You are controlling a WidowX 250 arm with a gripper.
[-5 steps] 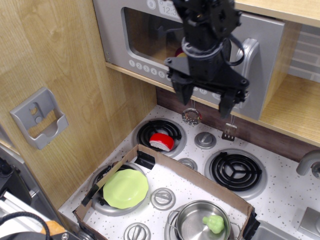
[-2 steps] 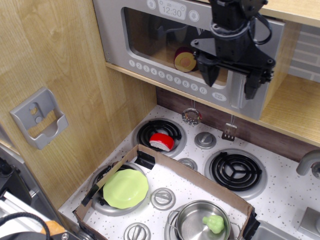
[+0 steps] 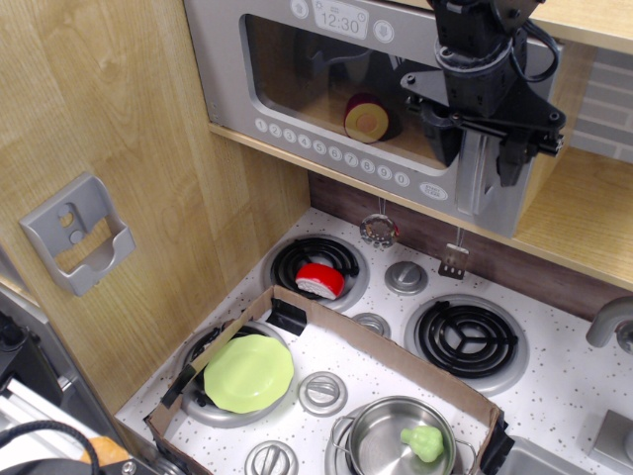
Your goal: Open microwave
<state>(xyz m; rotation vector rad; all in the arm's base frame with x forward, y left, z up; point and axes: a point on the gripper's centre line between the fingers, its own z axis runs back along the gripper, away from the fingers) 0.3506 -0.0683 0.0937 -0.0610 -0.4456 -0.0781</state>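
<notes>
The grey-silver microwave [image 3: 297, 69] sits on a wooden shelf at the top, its clear window door shut and the clock showing 12:30. A round red and yellow toy [image 3: 364, 117] shows inside it. The silver loop handle [image 3: 482, 193] is on the door's right side. My black gripper [image 3: 480, 166] is open, pointing down, with one finger on each side of the handle's upper part. I cannot tell whether the fingers [image 3: 446, 139] touch the handle.
Below is a toy stove with black coil burners [image 3: 465, 338]. A red and white toy [image 3: 319, 280] lies on the back left burner. A cardboard box rim [image 3: 376, 341] surrounds a green plate [image 3: 248, 373] and a steel pot [image 3: 381, 435]. A grey holder [image 3: 74, 233] hangs on the left wall.
My gripper has moved up and to the right, from in front of the button row to the door handle, and now straddles it. The door has not moved.
</notes>
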